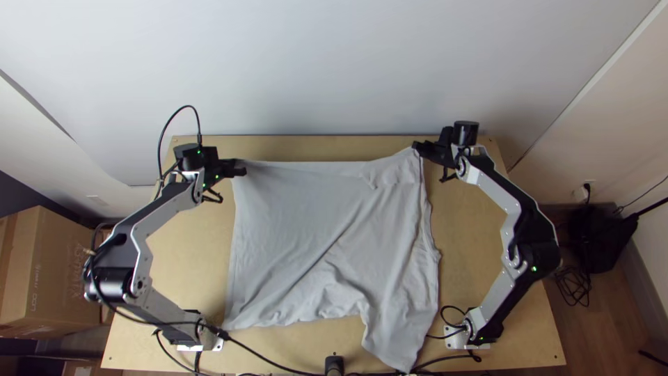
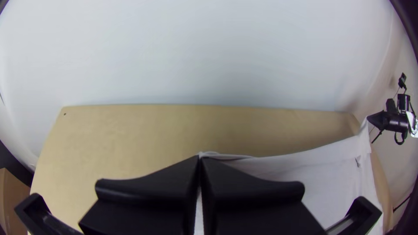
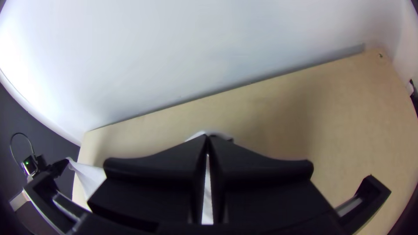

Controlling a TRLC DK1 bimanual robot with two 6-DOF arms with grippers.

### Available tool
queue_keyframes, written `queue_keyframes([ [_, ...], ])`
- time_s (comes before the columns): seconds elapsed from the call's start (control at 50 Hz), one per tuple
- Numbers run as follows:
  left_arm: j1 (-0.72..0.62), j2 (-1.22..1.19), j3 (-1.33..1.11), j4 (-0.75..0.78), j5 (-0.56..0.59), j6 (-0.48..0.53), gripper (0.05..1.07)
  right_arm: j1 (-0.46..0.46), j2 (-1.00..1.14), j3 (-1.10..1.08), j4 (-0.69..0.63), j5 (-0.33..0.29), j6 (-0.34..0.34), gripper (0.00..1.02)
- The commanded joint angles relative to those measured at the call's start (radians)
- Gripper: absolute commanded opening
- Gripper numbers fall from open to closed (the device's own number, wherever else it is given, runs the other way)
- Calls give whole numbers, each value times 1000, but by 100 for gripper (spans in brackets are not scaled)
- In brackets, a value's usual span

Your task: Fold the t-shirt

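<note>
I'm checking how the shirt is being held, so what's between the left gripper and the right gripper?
The light t-shirt: in the top view, its far edge runs from the left gripper across to the right gripper.

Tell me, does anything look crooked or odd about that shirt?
Yes: the t-shirt lies unevenly. Its near edge is rumpled in the middle, and on the right one part juts toward the table's near edge. The left end effector and right end effector pinch its far corners.

Silver-grey links (image 1: 165, 207), black joints (image 1: 539, 259), loose black cables (image 1: 164, 143), small green lights (image 1: 534, 269).
</note>
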Motion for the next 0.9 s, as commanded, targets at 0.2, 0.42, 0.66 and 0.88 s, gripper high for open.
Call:
queue_keyframes([
  [0.2,12,305,401,-109,9,-51,7,-16,331,477,-169,11,21,2],
  [0.42,11,425,603,-251,9,-86,7,-12,502,811,-395,30,25,2],
  [0.66,9,365,632,-483,12,-100,7,-3,383,727,-536,30,23,2],
  [0.88,12,233,505,-515,49,-85,7,1,222,560,-616,30,5,2],
])
